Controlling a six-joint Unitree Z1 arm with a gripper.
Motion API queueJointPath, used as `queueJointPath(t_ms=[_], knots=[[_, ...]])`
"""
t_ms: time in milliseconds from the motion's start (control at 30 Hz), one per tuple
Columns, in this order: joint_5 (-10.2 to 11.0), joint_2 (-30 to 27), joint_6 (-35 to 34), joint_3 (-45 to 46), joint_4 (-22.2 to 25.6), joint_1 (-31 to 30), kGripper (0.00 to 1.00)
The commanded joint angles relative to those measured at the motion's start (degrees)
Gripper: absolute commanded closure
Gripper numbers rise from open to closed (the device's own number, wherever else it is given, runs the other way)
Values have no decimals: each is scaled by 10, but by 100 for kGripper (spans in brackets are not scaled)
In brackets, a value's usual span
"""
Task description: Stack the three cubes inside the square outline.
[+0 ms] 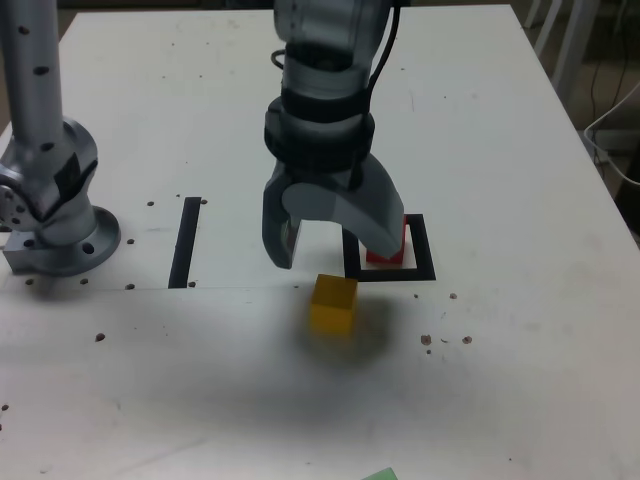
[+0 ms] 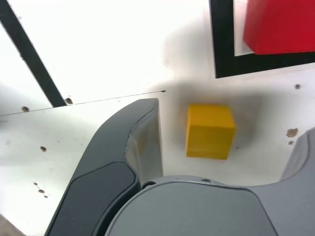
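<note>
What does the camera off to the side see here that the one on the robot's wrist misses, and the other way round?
Only the exterior view shows the arm's silver base, the whole table, a sliver of green at the bottom edge, and the gripper hanging open above the table. Only the wrist view shows, up close, that the yellow cube lies below the open fingers, untouched. Both show the yellow cube outside the square outline, the red cube inside it, and the straight black strip.

1. A white surface (image 1: 500, 120) carries everything, dotted with small dark holes and specks.
2. A straight black strip (image 1: 186, 242) lies flat on it, toward the exterior view's left.
3. White cables (image 1: 610, 140) hang beyond its right edge.
</note>
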Motion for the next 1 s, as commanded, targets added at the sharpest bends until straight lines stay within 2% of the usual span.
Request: queueJointPath(t_ms=[0,233,700,867,967], knots=[[-4,-3,-11,5,0,-18,1],[-13,8,-28,13,-11,-46,2],[-22,63,-23,9,-43,-56,5],[-26,79,-21,5,-51,-56,13],[-27,85,-21,1,-54,-56,26]])
